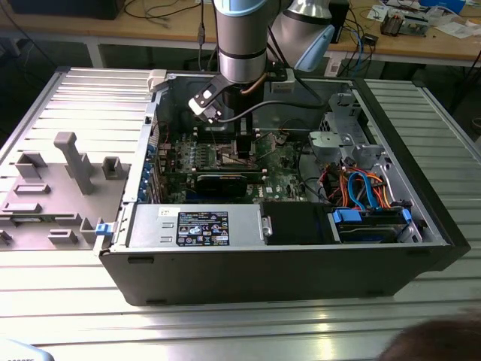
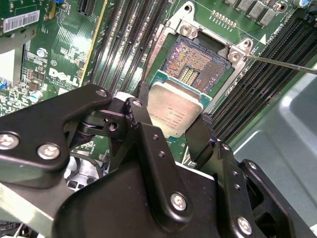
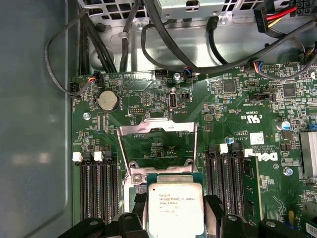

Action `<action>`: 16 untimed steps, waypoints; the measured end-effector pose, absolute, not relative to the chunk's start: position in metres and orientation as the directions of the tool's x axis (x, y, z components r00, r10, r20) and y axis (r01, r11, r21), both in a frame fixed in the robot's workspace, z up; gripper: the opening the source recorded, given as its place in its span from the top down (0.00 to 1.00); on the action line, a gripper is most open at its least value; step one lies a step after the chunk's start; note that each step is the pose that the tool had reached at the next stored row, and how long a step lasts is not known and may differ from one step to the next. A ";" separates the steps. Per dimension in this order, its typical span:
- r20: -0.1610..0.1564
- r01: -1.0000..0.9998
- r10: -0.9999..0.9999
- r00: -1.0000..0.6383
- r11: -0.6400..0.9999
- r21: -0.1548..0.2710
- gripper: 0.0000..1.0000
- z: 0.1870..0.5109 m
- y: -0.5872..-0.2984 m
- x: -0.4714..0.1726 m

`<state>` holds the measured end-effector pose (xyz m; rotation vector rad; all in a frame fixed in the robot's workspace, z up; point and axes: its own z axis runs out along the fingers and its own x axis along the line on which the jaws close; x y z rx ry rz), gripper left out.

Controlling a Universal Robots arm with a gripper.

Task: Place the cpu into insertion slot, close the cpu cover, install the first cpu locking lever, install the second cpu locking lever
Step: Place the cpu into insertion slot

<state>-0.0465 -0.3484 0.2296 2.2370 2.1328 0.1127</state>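
Black two-finger gripper point(image 2: 171, 115): jaws pinched on opposite edges of the small square silver-topped cpu point(image 2: 176, 105), which hangs partly over the dark silver-rimmed insertion slot point(image 2: 198, 67). Hinged silver sheet-metal cpu cover point(image 3: 157, 130) is flipped open. Chip likely light, rigid, slick-topped, with a fragile underside, so edge grip only.

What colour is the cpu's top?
Silvery grey, edged in green. The cpu shows best in the second wrist view.
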 end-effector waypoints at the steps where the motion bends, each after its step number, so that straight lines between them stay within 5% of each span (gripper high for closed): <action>1: 0.019 0.995 0.999 0.047 -0.049 0.086 0.45 0.230 -0.348 -0.046; 16: 0.019 0.995 0.998 0.055 -0.056 0.086 0.45 0.230 -0.348 -0.046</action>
